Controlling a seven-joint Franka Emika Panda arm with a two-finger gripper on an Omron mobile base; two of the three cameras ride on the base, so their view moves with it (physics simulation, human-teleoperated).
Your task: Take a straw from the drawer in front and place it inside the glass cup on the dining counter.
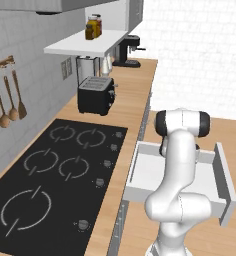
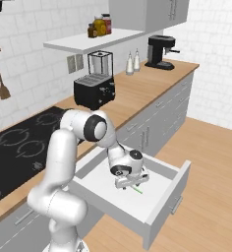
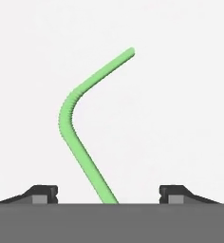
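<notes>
— What did you see on the left?

— A black cooktop (image 1: pixel 55 175) set in the wooden counter (image 1: pixel 132 100), with a black toaster (image 1: pixel 96 95) behind it and a coffee machine (image 1: pixel 127 50) at the far end.

— And further right?

— The drawer (image 2: pixel 159 197) stood pulled out, white inside. The arm bent down into it, and the gripper (image 2: pixel 130 183) hung low over the drawer floor.

— Where was the straw?

— The straw (image 3: pixel 76 123) lay flat on the drawer floor, bright green and bent partway along. In the hand view its lower end ran down between the two fingertips (image 3: pixel 42 193). From the right base view a short green piece poked out just beside the gripper.

— Had it grabbed it?

— No. The jaws stood wide apart, one tip on either side of the straw, neither touching it.
</notes>
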